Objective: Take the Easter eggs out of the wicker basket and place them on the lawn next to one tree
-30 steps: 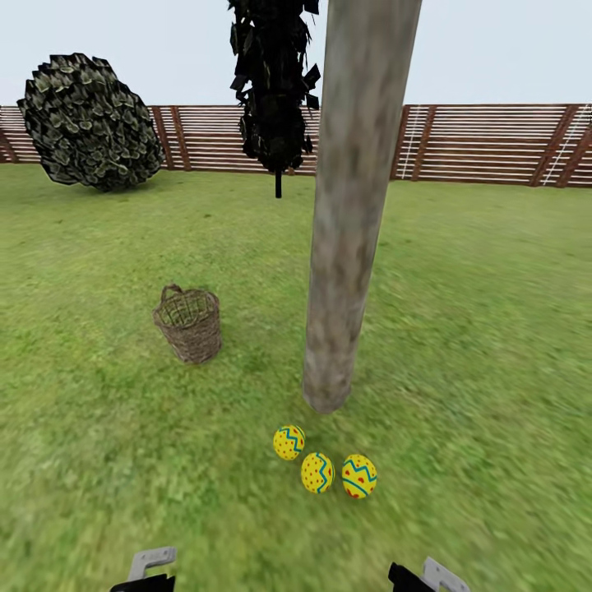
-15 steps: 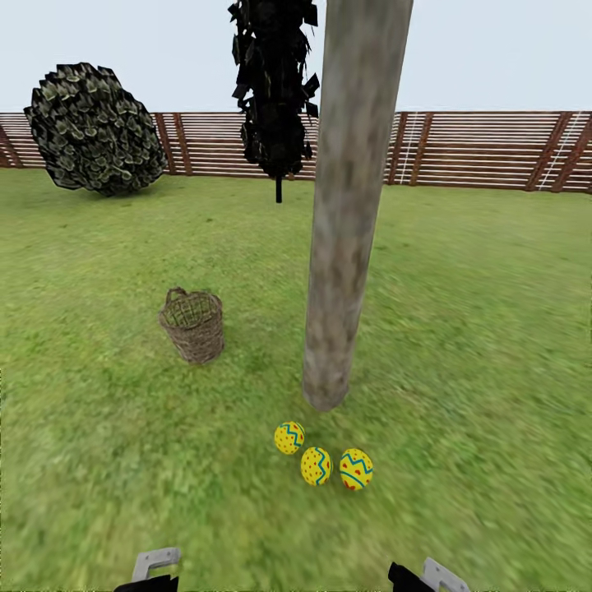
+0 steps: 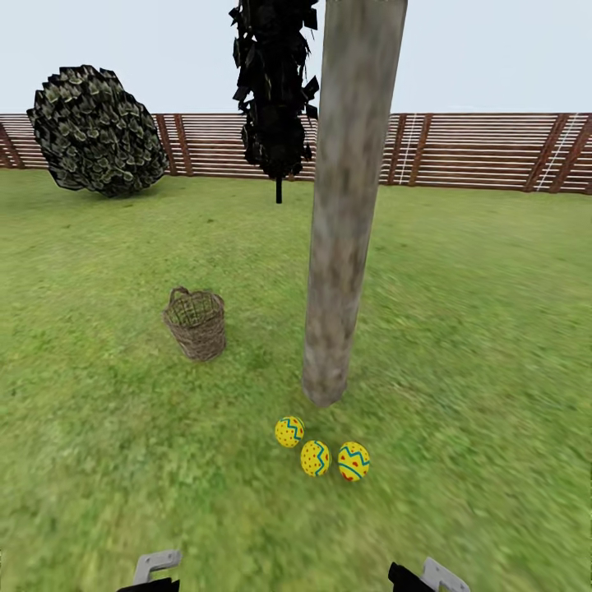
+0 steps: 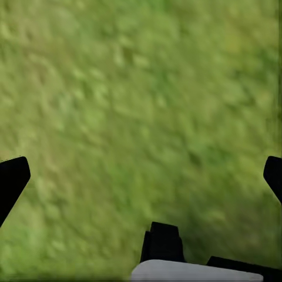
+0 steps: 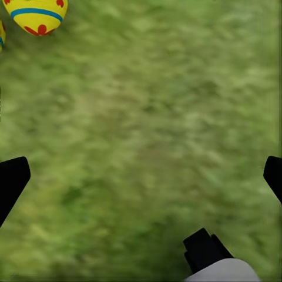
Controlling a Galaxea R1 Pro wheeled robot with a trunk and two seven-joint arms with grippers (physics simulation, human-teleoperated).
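Three yellow Easter eggs (image 3: 289, 431) (image 3: 315, 458) (image 3: 353, 461) with red dots and blue zigzags lie in a row on the lawn (image 3: 460, 345), just in front of the foot of the tree (image 3: 344, 214) with its thick grey-brown trunk. The wicker basket (image 3: 196, 323) stands upright on the grass to the left of the trunk, and nothing shows inside it. My left gripper (image 4: 141, 179) is open over bare grass. My right gripper (image 5: 141, 179) is open too, with two eggs (image 5: 36, 13) at the edge of its view. Both wrists (image 3: 154, 569) (image 3: 429, 575) show at the bottom of the head view, short of the eggs.
A narrow black conifer (image 3: 275, 90) stands behind the trunk and a round dark bush (image 3: 94, 131) at the far left. A slatted wooden fence (image 3: 477, 148) closes the back of the garden. Open grass lies to the right of the tree.
The whole head view has shifted a little, so the camera moved: eggs and basket look slightly smaller and farther. The eggs, basket and grippers keep their places.
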